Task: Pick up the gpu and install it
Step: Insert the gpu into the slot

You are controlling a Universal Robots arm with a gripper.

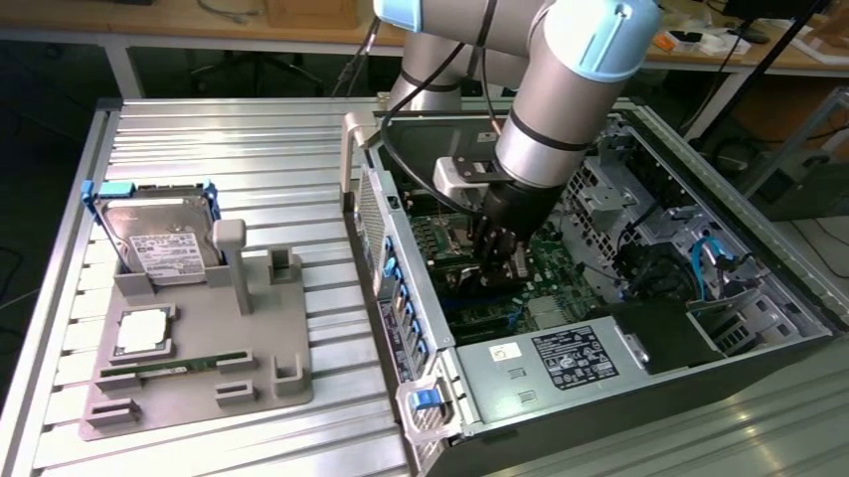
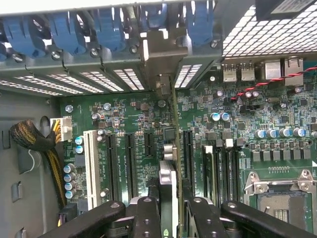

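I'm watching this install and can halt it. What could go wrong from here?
The gpu, held edge-on in the gripper above the motherboard, may come down askew and jam against the neighbouring black slots. Its bracket end sits close to the case's rear slot frame and could catch there.

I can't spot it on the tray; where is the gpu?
In the wrist view the gpu stands edge-on, gripped by the end effector, above the motherboard inside the computer case on the exterior view's right.
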